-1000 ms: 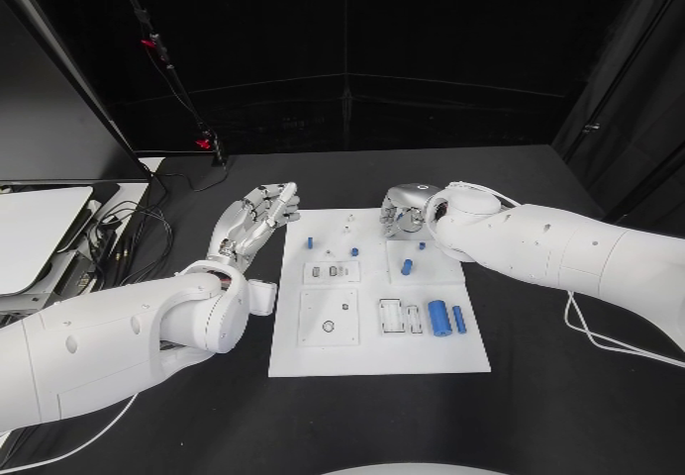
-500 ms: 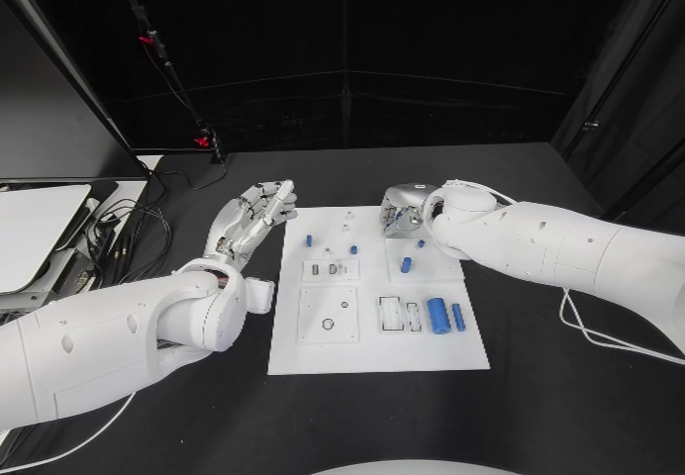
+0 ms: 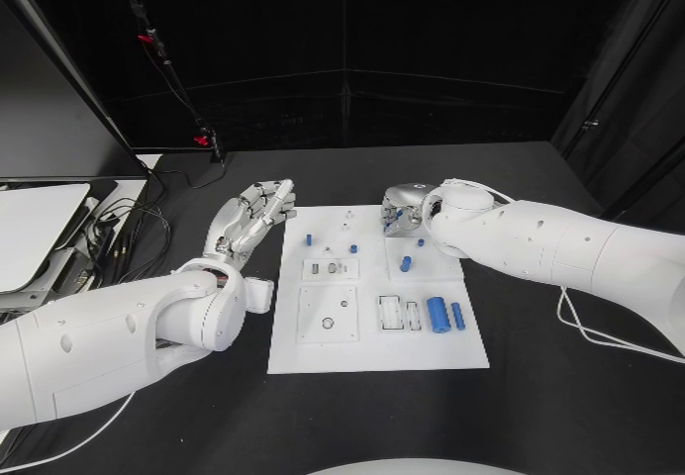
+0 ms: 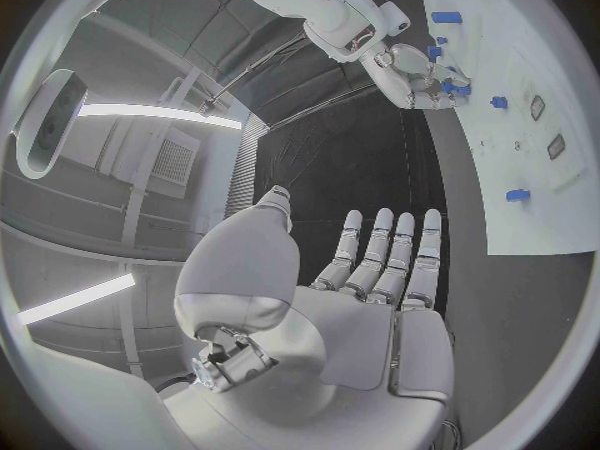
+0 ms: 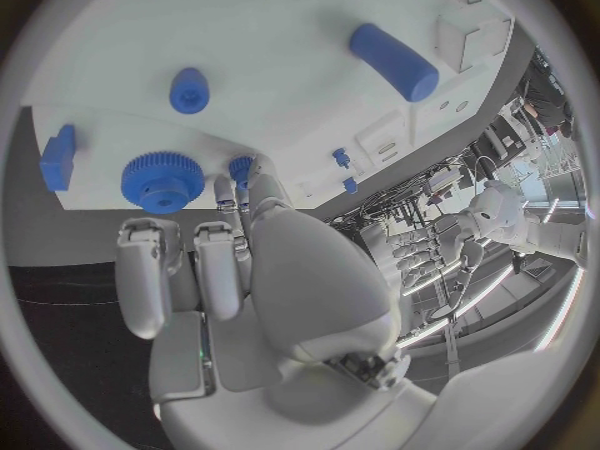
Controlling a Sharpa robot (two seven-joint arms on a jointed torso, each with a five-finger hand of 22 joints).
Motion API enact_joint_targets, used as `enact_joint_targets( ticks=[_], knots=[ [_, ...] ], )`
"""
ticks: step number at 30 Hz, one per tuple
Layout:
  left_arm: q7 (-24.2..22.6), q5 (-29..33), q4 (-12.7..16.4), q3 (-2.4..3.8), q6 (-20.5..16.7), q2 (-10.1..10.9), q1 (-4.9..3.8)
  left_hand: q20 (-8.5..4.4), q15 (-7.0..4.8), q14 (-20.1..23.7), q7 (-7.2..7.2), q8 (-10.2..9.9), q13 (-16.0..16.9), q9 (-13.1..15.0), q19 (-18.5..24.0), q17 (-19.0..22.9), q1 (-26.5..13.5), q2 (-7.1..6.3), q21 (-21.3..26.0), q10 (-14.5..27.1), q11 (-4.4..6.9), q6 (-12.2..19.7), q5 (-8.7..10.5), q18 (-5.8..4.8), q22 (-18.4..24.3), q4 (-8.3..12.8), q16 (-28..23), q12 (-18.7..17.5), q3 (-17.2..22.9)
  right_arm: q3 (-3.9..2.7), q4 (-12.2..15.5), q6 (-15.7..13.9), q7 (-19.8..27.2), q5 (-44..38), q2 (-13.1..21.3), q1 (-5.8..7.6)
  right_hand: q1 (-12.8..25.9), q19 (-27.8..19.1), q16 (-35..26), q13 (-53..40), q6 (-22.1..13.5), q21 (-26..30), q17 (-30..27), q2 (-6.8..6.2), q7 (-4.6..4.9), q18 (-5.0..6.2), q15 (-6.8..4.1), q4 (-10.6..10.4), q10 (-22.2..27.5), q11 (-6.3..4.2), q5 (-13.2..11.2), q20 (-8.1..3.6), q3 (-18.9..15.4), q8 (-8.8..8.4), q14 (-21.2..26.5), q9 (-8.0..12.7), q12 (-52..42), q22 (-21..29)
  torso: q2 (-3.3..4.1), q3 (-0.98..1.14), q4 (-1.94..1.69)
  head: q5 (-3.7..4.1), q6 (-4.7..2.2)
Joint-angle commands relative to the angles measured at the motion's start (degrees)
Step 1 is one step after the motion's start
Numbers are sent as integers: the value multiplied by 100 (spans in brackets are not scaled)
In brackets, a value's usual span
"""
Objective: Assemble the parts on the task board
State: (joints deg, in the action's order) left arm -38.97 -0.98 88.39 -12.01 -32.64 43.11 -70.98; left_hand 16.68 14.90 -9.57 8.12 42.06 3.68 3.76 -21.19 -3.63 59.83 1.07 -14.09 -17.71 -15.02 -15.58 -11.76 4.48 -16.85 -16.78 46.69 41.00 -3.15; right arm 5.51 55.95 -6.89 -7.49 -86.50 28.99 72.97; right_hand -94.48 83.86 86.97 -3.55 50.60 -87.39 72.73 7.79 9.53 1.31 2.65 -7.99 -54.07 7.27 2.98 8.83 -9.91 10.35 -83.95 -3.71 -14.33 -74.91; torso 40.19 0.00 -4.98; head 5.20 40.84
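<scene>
Two white arms reach in over the black table [image 3: 542, 396] on my feed, one from each side, and between them lies the white task board [image 3: 374, 346], flat in the middle of the table. I can read no writing or label on the board or on the arms.

The left robot hand [image 3: 251, 220] hangs just beside the board's left edge, over bare table. Its fingers [image 4: 398, 260] lie straight, side by side, with the palm flat; it is released and carries nothing.

The right robot hand [image 3: 401, 217] sits over the board's far edge, palm towards the board. In the right wrist view its fingers [image 5: 188, 270] are bent down at the board close to a blue gear [image 5: 161, 179] that lies on it. I cannot tell whether the fingertips touch the gear or grasp anything.

On the near right part of the board two blue cylinders [image 3: 439, 316] lie side by side, the left one thicker, beside a small rectangular recess [image 3: 390, 314]. A smaller blue peg [image 3: 406, 264] lies further up the board, nearer the right robot hand. Two little blue pieces [image 3: 310, 238] stand near the board's far left corner.
</scene>
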Motion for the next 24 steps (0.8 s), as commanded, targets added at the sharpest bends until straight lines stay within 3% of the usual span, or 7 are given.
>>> enact_joint_targets(
  ticks=[1,8,17,24],
  knots=[
    [-1465,-39,6,4,63,4,-9,-3,7,-20,888,-22,-5,-6,17,-2,8,64,-19,-36,-2,-33,-49,78,5,5,-22,-27,-28,5,3,128,-94,-37,-7,-3,-63,90,-25,-1,48,42,1,-7,2,59,8,3,-62,-10,-20,21,41,-36,-279,-5,28,-766,0,-1,-5,1,6],
    [-1458,-39,0,4,71,0,-8,-3,7,-20,887,-25,-4,-6,19,-2,16,69,-19,-38,-2,-35,-58,77,6,6,-22,-28,-30,5,-2,136,-110,-40,-23,-5,-101,98,-26,-1,164,43,21,42,-28,59,-31,-29,-287,-64,-18,-5,105,-54,-287,-19,47,-771,0,-3,-6,3,14],
    [-1446,-39,-6,2,76,-3,-8,-3,8,-21,888,-31,-3,-5,25,-3,38,89,-20,-43,-1,-40,-84,75,10,6,-23,-30,-35,4,36,195,-190,-234,-22,-19,-293,177,-27,13,831,5,75,54,-144,32,-197,-47,-941,-254,-19,-165,236,118,-309,-88,180,-874,3,-1,-14,11,27],
    [-1435,-39,-12,0,80,-2,-7,-3,8,-21,888,-34,-3,-5,29,-3,48,95,-19,-45,-2,-42,-94,74,13,7,-24,-31,-37,4,59,-136,-114,-272,0,-26,-352,192,-32,15,970,0,89,15,-154,26,-222,-91,-1153,-275,-19,-204,284,66,-318,-65,371,-894,1,-2,-14,10,36]
  ],
)
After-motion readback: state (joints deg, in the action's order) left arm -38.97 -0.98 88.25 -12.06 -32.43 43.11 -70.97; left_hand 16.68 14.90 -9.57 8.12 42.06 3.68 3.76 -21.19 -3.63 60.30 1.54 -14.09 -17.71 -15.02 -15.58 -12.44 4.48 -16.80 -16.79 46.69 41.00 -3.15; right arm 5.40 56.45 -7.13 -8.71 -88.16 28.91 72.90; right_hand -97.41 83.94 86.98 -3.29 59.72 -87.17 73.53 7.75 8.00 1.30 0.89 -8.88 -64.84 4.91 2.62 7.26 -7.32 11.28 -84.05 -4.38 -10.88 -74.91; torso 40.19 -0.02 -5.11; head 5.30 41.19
